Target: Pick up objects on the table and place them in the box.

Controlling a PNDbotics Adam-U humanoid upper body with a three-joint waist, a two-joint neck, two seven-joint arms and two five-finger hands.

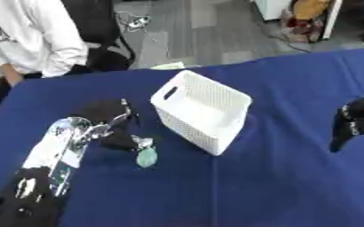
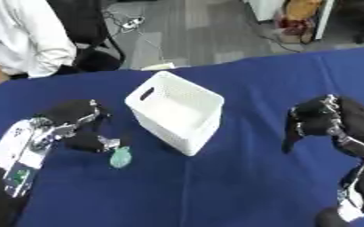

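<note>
A white perforated box (image 1: 191, 129) stands mid-table on the blue cloth, tilted askew, and nothing shows inside it. Just left of its near corner lies a small teal object (image 1: 146, 158). My left hand (image 1: 111, 120) reaches in from the lower left, and its curled fingertips (image 1: 141, 142) meet the teal object's upper end. I cannot tell whether the object is lifted or still on the cloth. My right hand (image 2: 322, 119) hovers at the right edge, well away from the box. Its fingers are relaxed, one hangs down, and it holds nothing.
The blue table (image 1: 286, 177) spreads wide in front of and to the right of the box. A person in a white top (image 1: 29, 35) sits beyond the far left corner beside a black chair (image 1: 100, 31). Grey floor and cables lie behind the far edge.
</note>
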